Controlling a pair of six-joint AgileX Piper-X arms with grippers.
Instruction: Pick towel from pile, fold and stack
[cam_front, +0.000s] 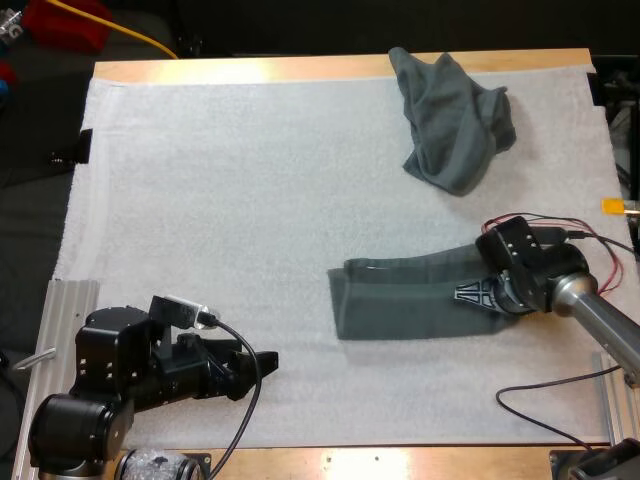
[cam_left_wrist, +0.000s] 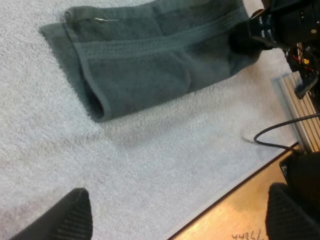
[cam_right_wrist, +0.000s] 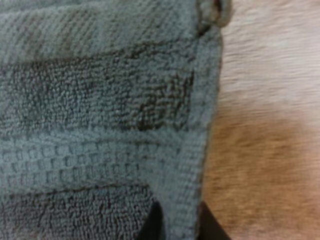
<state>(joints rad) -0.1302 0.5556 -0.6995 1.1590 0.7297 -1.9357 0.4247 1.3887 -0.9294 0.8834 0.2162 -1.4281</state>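
A dark grey-green towel (cam_front: 405, 295) lies partly folded into a long strip on the white mat (cam_front: 230, 200), right of centre. My right gripper (cam_front: 472, 293) is down at its right end. In the right wrist view its fingertips (cam_right_wrist: 156, 222) pinch the towel's hemmed edge (cam_right_wrist: 192, 150), so my right gripper (cam_right_wrist: 177, 227) is shut on the towel. A second, crumpled towel (cam_front: 455, 120) sits at the far right of the mat. My left gripper (cam_front: 262, 362) is raised high near the front left, open, its fingers (cam_left_wrist: 75, 215) wide apart over bare mat, short of the strip towel (cam_left_wrist: 150, 55).
The wooden table edge (cam_front: 400, 462) runs along the front, close to my left gripper. A metal rail (cam_front: 60, 310) lies at the mat's left side. Bare mat spreads over the left and middle.
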